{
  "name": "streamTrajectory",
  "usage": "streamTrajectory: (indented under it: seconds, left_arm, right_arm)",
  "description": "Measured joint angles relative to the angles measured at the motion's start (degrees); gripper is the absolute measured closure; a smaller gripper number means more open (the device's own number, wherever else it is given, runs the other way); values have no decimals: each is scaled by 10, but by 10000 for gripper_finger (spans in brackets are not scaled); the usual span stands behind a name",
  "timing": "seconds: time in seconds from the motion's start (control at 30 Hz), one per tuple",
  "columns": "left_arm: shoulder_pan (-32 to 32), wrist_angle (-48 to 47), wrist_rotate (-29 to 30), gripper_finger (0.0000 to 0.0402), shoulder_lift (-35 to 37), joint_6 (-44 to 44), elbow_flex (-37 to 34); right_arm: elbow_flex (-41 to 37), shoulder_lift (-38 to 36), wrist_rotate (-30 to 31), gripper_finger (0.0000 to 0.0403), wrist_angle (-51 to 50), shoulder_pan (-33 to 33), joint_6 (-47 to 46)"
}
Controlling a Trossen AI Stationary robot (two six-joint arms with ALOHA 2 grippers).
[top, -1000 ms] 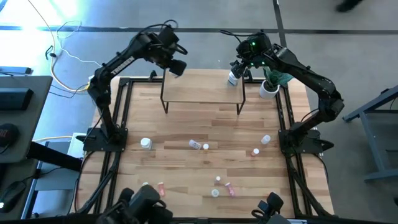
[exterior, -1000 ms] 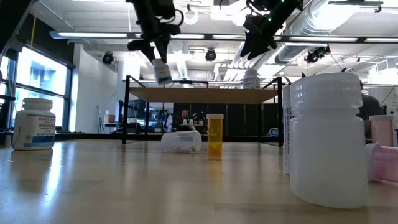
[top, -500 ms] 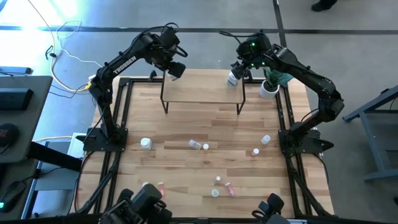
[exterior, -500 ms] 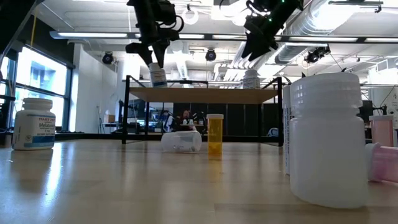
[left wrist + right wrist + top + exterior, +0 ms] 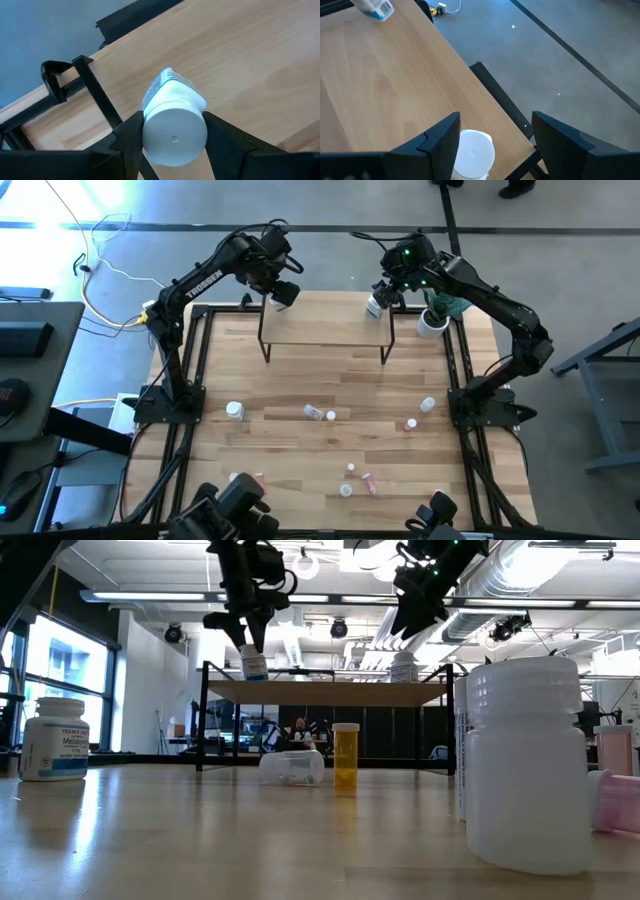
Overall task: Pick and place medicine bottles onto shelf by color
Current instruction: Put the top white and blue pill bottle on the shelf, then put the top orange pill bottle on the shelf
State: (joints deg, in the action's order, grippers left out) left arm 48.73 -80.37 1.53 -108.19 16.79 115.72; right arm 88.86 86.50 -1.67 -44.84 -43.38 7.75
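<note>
Placing step: left tool (image 5: 172, 137) clamping white bottle (image 5: 173, 120) just over shelf (image 5: 325, 325) left end; right tool (image 5: 492, 135) spread above placed bottle (image 5: 472, 154). Next: lower, release.

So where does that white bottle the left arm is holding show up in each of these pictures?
High view: white bottle in the left gripper, over the shelf at its left end.
Low view: bottle just above the shelf.
Left wrist view: centre, cap facing the camera.
Right wrist view: far corner.
Shared landmark: the shelf.
</note>
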Motion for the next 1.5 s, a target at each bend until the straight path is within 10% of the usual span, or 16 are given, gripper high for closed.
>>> streamTrajectory:
  seconds: [1.5]
  left_arm:
    - [8,32,5,135,61,-72,-1]
  right_arm:
    - [0,-17,-22,166,-46,18,-47]
